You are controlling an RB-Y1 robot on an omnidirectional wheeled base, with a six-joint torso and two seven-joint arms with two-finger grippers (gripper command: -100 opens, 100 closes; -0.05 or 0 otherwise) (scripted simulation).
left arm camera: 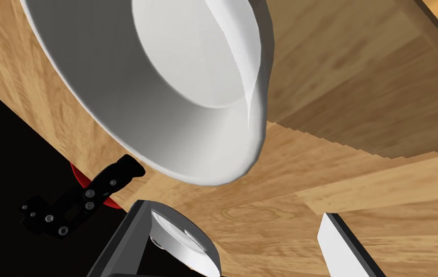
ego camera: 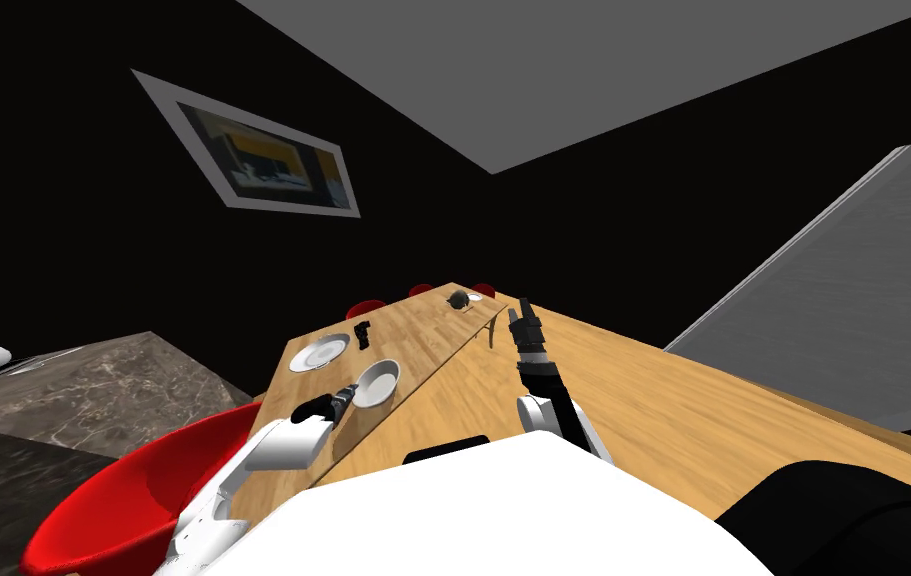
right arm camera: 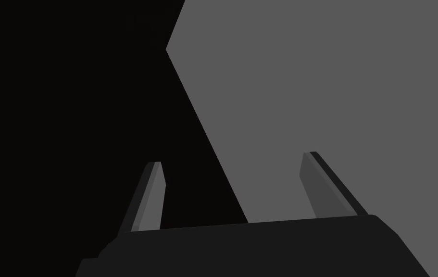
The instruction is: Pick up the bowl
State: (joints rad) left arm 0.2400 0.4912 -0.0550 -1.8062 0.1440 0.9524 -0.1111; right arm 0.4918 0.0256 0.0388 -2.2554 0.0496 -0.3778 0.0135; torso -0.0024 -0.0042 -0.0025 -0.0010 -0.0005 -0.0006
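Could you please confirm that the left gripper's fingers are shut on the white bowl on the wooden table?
Not quite. The left gripper's fingers are open, standing just short of the white bowl on the wooden table, not shut on it. The left wrist view shows this.

The bowl (left arm camera: 117, 96) looks smooth, faintly glossy white, perhaps ceramic, on a matt wood-grained table (left arm camera: 357, 110), with a glossy red chair (ego camera: 113, 500) at eight o'clock.

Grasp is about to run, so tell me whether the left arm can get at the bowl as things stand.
Probably yes. The left claw is open and the bowl sits just ahead of it on the table, with nothing between them.
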